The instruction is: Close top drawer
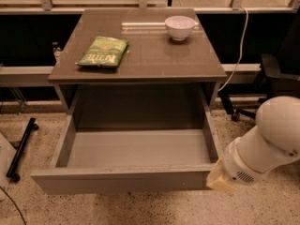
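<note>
Grey top drawer (122,180) open; claw (219,177) at front-right corner.

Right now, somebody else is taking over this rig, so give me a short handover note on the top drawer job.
The top drawer is pulled far out of the cabinet, with nothing visible inside.
The end effector sits low at the right end of the drawer's front panel; contact is unclear.
The table holds a green snack bag and a white bowl, both away from the job.
Done: nothing yet, the drawer is open.
Left: push the front panel in until it is shut.
</note>
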Controlling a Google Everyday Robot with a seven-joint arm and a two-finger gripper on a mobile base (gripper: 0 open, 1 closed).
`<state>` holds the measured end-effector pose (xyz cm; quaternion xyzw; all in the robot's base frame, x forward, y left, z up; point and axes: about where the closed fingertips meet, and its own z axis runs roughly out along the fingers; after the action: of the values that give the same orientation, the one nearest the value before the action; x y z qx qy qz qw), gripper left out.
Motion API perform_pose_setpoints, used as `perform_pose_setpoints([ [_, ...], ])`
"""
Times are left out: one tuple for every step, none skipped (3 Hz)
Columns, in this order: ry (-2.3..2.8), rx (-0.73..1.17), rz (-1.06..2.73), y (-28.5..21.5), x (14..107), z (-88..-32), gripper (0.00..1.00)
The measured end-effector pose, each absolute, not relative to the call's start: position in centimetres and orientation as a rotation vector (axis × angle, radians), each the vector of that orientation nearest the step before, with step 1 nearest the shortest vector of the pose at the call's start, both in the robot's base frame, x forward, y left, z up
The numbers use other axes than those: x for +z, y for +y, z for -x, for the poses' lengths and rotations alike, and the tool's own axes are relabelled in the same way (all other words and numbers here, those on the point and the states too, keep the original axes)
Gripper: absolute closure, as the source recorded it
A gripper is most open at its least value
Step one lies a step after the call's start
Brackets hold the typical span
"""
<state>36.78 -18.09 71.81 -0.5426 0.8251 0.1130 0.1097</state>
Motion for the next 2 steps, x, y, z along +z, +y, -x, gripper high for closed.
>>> perform_pose_setpoints([
  [2.426, 0.374, 1.562, -17.4, 68.0, -37.3, 1.00],
  [2.391, 0.367, 1.540, -16.8, 65.7, -39.8, 1.00],
])
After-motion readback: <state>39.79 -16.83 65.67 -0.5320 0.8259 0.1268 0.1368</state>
